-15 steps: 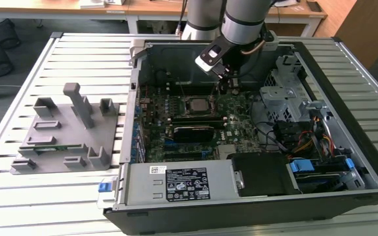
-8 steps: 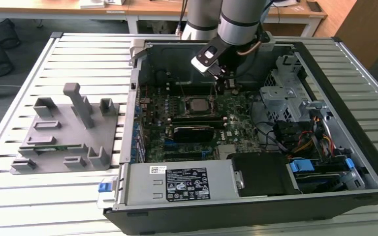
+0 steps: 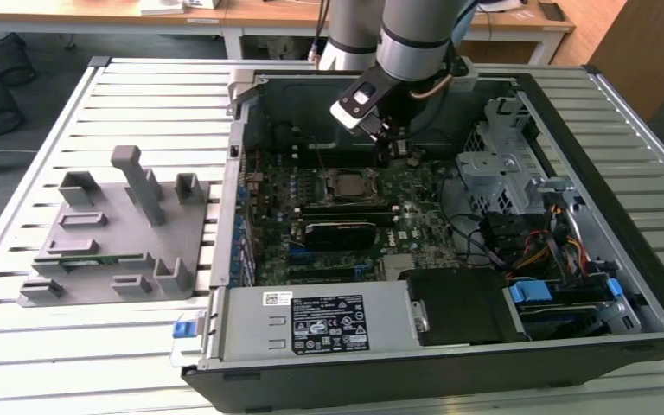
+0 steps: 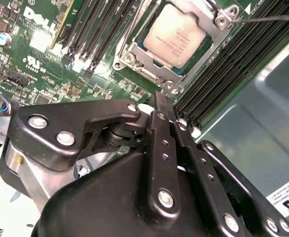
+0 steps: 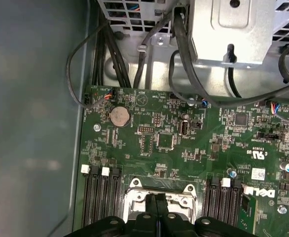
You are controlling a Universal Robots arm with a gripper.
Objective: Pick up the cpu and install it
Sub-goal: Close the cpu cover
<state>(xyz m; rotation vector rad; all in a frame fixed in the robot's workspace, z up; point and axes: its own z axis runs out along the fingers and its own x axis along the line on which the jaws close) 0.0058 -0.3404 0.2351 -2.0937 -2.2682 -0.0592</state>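
One cpu lies seated in the motherboard socket. The gripper hovers just beside it, fingers pressed together, holding nothing.

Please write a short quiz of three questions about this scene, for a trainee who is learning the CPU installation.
1. Short answer: where does the cpu lie now?
2. True or false: the gripper, above the motherboard, has its fingers spread wide apart.
3. Multiple choice: in the exterior view, on which side of the computer case does the grey fixture stand? A the exterior view's left; B the exterior view's right; C inside the case.

Key
1. In the motherboard socket.
2. False: the fingers are shut together and hold nothing.
3. A.
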